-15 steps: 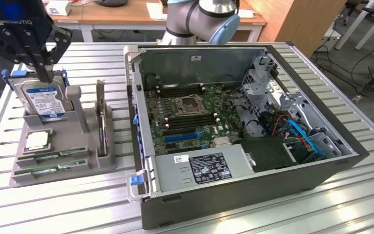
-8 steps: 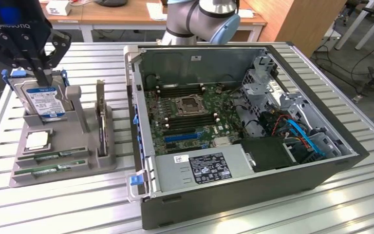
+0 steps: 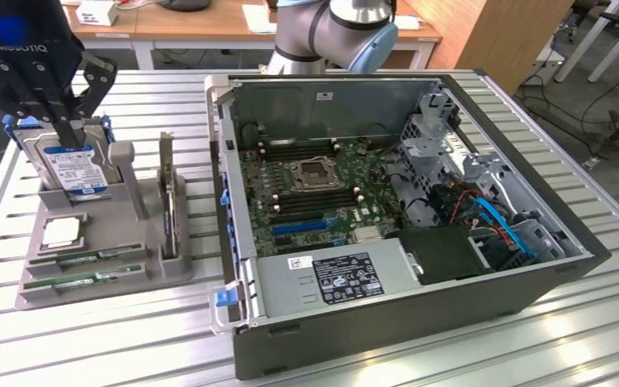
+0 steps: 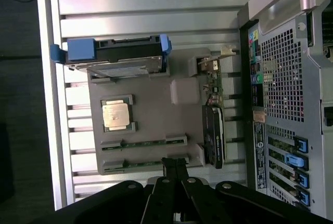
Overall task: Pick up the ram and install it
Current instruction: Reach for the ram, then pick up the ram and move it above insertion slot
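The pincer [image 3: 68, 139] hangs with its fingers pressed together and nothing between them; the ram [image 4: 141, 164] lies flat in the grey tray [image 3: 116, 234] well below its tips, with a second stick [image 4: 143, 143] just beside it and a hard drive [image 3: 73, 165] standing on edge farther along the tray. Judging by this, the task is barely begun; no stick is lifted, and the open computer case [image 3: 396, 339], off to the side of the pincer, has yet to receive one.

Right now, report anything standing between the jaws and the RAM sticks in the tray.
Nothing visible does. The shut jaws hang above the tray; both RAM sticks lie uncovered in it. The hard drive and the upright card stand clear of them.
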